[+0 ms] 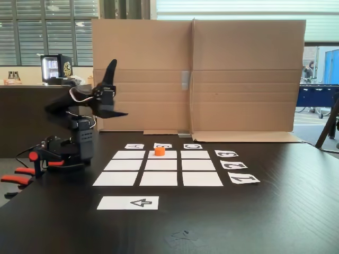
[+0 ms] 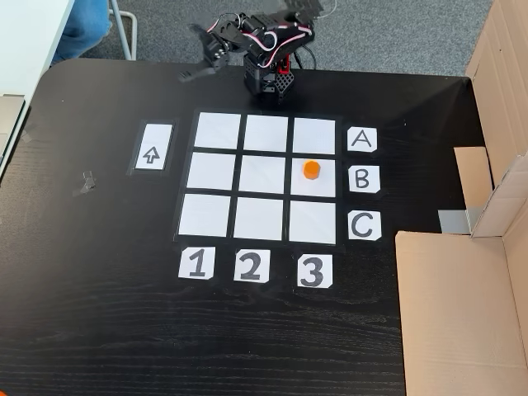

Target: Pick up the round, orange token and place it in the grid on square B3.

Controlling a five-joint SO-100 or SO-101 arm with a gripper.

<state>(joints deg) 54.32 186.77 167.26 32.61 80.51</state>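
Note:
The orange token (image 1: 159, 151) (image 2: 311, 169) stands upright on square B3 (image 1: 170, 155) (image 2: 324, 186), the middle-column square of the row labelled 3 in the white three-by-three grid (image 1: 158, 179) (image 2: 214, 170). Nothing touches the token. My gripper (image 1: 120, 87) (image 2: 188, 53) is open and empty. It is raised above the table beside the arm's base (image 1: 79, 145) (image 2: 268, 78), well off the grid and apart from the token. In the side fixed view one finger points up and the other points right.
A white arrow strip (image 1: 128, 202) (image 2: 153, 147) lies beside the grid. Paper letter and number labels border two grid sides. A folded cardboard wall (image 1: 196, 74) (image 2: 462, 313) stands along one table edge. Orange clamps (image 1: 18, 177) hold the base at the table edge.

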